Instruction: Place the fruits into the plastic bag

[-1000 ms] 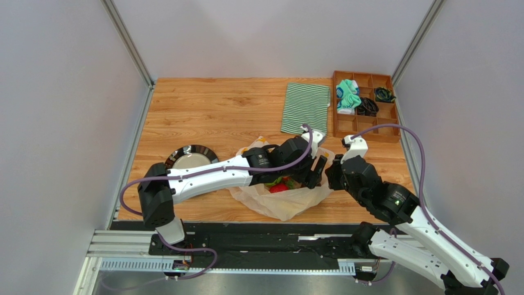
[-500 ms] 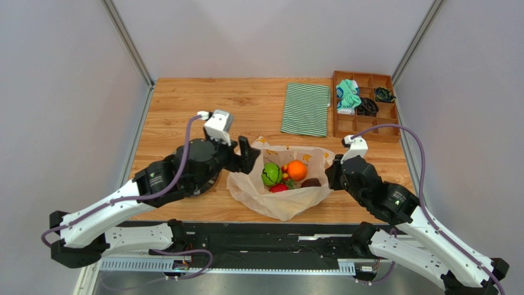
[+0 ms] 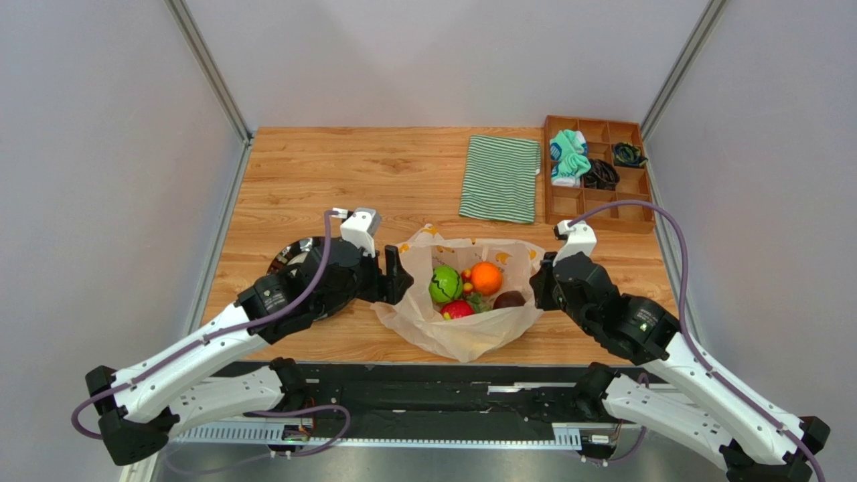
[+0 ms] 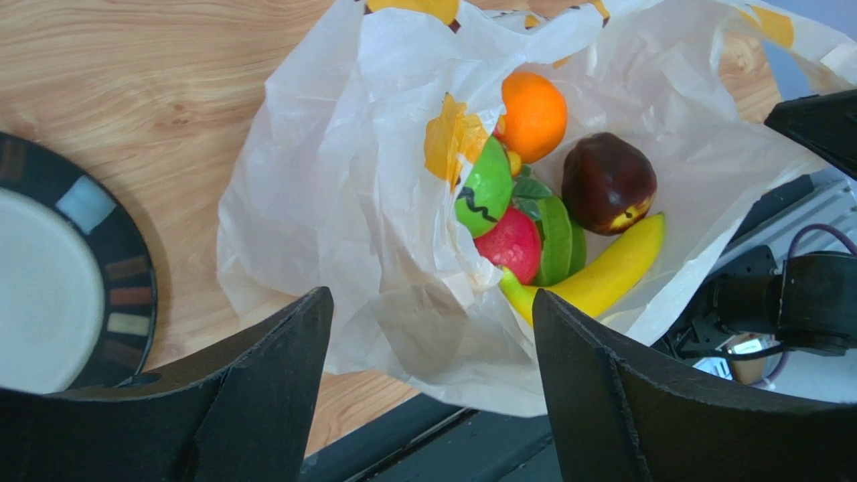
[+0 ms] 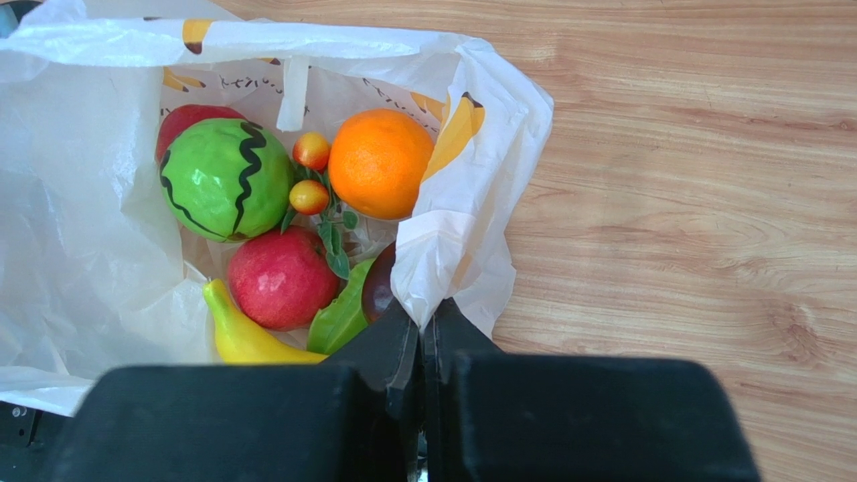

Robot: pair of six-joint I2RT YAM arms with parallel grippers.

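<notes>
The plastic bag [image 3: 465, 329] lies open near the table's front edge. Inside it are the fruits: a green round fruit [image 5: 226, 179], an orange [image 5: 380, 163], a red apple [image 5: 280, 276], a yellow banana [image 5: 241, 339], an elongated green piece [image 5: 340, 319] and a dark plum [image 4: 607, 183]. My left gripper [image 3: 397, 276] hovers open and empty just left of the bag; in the left wrist view its jaws frame the bag's near wall [image 4: 332, 201]. My right gripper [image 5: 422, 313] is shut on the bag's right rim [image 5: 453, 241].
A dark-rimmed plate [image 4: 60, 271] sits left of the bag, partly under my left arm. A green-and-white striped cloth [image 3: 500, 178] and a wooden divided box [image 3: 596, 173] with small items stand at the back right. The black rail [image 3: 422, 387] runs just below the bag.
My left arm has pulled out of the bag's mouth and back to the left, uncovering the fruits inside. My right gripper has kept its hold on the rim.
</notes>
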